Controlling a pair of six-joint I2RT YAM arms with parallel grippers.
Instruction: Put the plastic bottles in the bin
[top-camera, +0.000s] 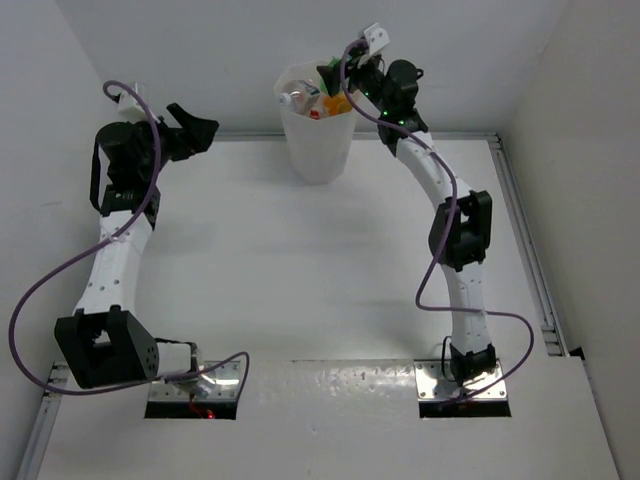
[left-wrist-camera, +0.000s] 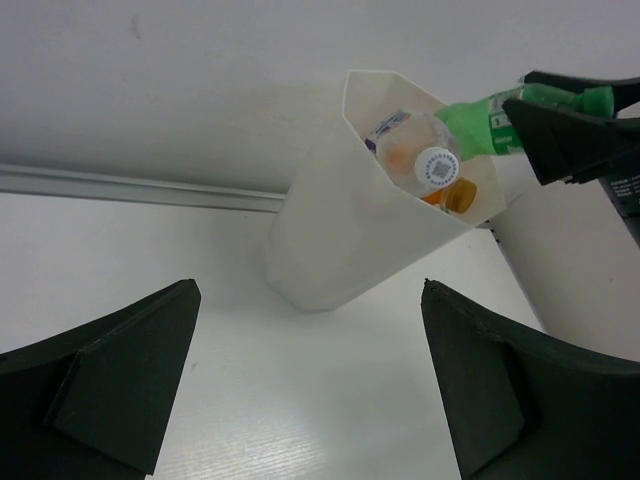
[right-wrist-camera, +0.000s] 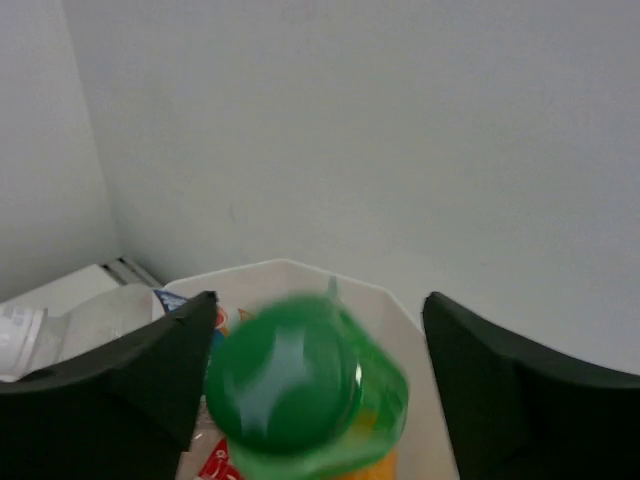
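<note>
Green bottle (right-wrist-camera: 300, 385) over the bin (top-camera: 318, 150), between spread jaws
Right gripper (right-wrist-camera: 318, 330) stands wider than the bottle, gap at 1 side; other bottles (left-wrist-camera: 420, 165) lie inside. Left gripper (left-wrist-camera: 310, 290) gapes empty.

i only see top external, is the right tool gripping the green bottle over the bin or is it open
Observer: In the right wrist view the green bottle is blurred between the right tool's fingers. There is a gap beside one finger, so the jaws look open.
Operator: is the bottle really over the bin, not off to the side
Observer: In the left wrist view it lies tilted across the rim of the bin. One end reaches in next to a clear bottle with a white cap.
Operator: anything in the left tool
Observer: No. The left tool is wide open and empty, and it faces the bin.
</note>
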